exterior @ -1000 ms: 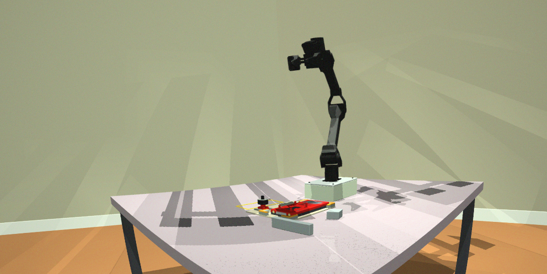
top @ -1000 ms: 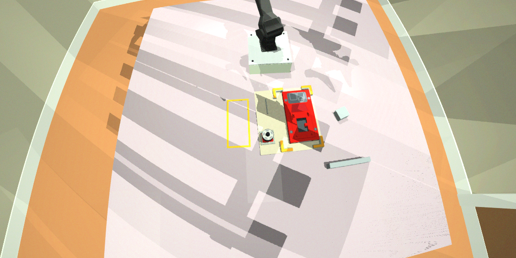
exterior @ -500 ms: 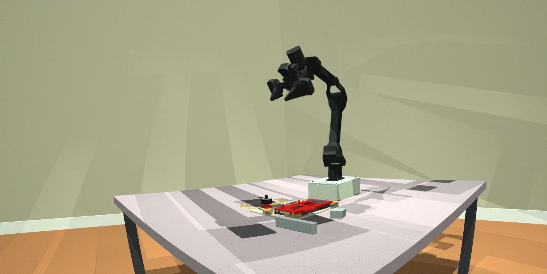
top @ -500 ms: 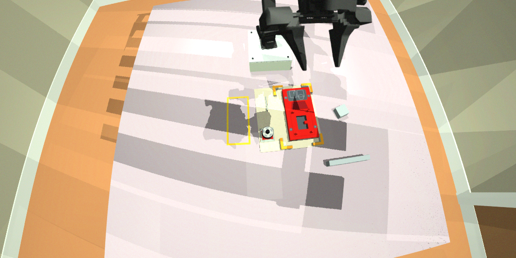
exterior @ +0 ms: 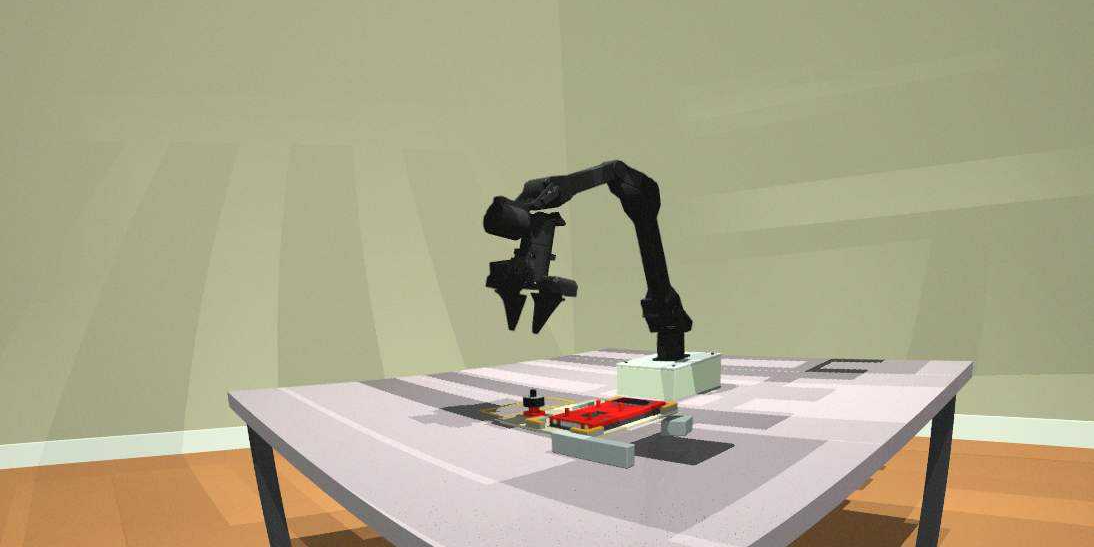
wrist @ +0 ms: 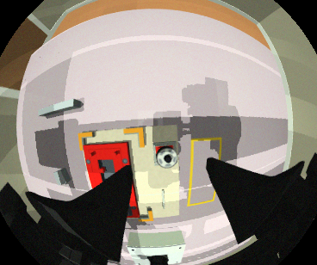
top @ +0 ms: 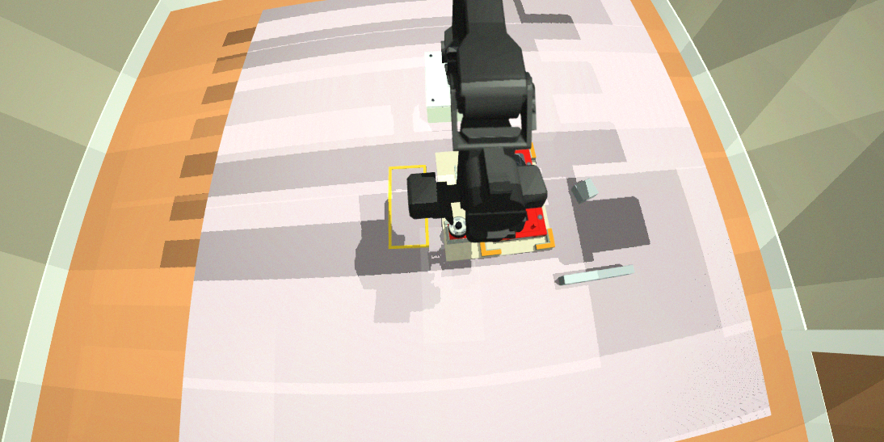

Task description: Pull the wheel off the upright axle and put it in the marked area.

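Note:
The wheel (top: 452, 229) (exterior: 533, 401) (wrist: 160, 158) is a small round disc, silvery grey on top and dark at the side. It sits on the upright axle (exterior: 533, 392) (wrist: 167, 158), above a small red base (exterior: 533, 412) at the board's corner. The marked area is a yellow rectangular outline (top: 408, 246) (wrist: 190, 172) on the table beside the board; no object lies in it. My gripper (exterior: 524, 330) (wrist: 170, 167) is open and empty, pointing down high above the table. In the wrist view the wheel shows between the fingertips, well below them. The arm hides the fingertips in the top view.
A red panel (top: 536, 225) (exterior: 604, 413) (wrist: 107, 148) lies on the cream board (wrist: 167, 211) between orange corner brackets. A thin pin (wrist: 163, 199) stands on the board. A long grey bar (top: 596, 275) (exterior: 592, 450) (wrist: 59, 107) and a small grey block (top: 584, 190) (exterior: 676, 425) lie beyond the panel.

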